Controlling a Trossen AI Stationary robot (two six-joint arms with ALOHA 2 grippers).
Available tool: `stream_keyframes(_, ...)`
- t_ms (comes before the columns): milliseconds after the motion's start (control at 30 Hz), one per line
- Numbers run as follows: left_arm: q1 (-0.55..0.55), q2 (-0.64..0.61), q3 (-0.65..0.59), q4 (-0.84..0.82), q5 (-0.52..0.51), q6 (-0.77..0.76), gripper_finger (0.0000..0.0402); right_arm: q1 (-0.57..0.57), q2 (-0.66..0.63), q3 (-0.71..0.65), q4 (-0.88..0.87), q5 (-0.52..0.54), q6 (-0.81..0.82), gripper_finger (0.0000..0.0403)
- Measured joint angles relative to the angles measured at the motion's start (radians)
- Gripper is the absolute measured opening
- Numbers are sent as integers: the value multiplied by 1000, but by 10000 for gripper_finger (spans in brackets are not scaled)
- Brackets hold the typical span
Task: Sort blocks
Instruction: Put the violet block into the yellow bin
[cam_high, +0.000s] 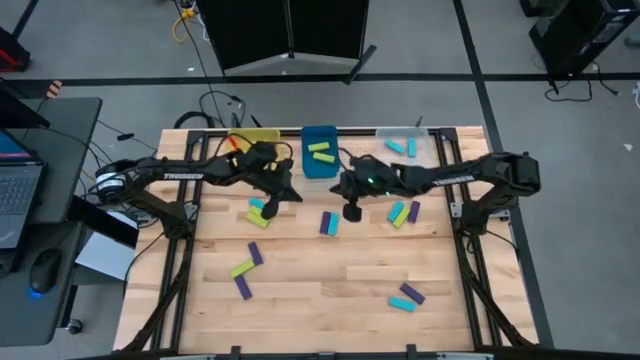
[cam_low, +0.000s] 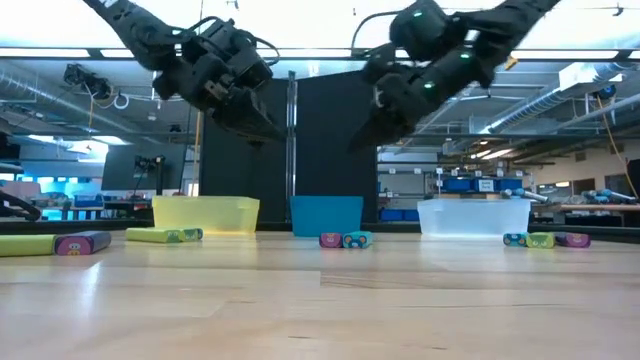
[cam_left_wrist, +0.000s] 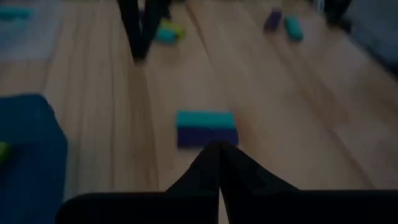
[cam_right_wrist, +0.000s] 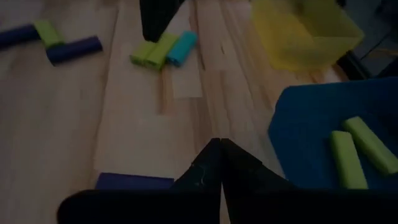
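Nearby, yellow bin (cam_high: 262, 135), blue bin (cam_high: 319, 162), clear bin (cam_high: 405, 140)

Grey floor (cam_high: 560, 300), side desk (cam_high: 40, 190) (laptop (cam_high: 15, 200)) — black panel (cam_high: 290, 30)

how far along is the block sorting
Done: two lime blocks lie in the blue bin, two cyan blocks in the clear bin. In hand: nothing; left gripper and right gripper are shut, empty. Left: about a dozen blocks, like the cyan-purple pair.

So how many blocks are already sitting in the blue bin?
2, both lime yellow-green blocks, lying side by side in the blue bin at the table's far edge. The right wrist view shows the same pair; nothing else shows inside.
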Motion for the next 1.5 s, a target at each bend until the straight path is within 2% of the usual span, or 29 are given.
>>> stream_keyframes(333, -146, 0, 105, -498, -178, 81, 11, 107, -49, -207, 244, 82, 118, 17)
stream_keyframes(433, -195, 0, 125, -599, -247, 81, 15, 120, -47, -229, 260, 104, 136, 18)
stream_keyframes(667, -298, 1, 127, -743, -321, 80, 41, 124, -46, -242, 279, 131, 152, 14)
stream_keyframes(833, -341, 1, 127, -782, -344, 77, 81, 124, -46, -242, 299, 131, 152, 21)
stream_keyframes(1167, -396, 1, 106, -755, -344, 71, 164, 124, -45, -242, 298, 131, 152, 17)
stream_keyframes(1333, -401, 2, 49, -689, -343, 70, 177, 124, -45, -242, 303, 131, 152, 26)
stream_keyframes(1500, -407, 2, 32, -689, -340, 76, 178, 124, -45, -242, 302, 130, 152, 16)
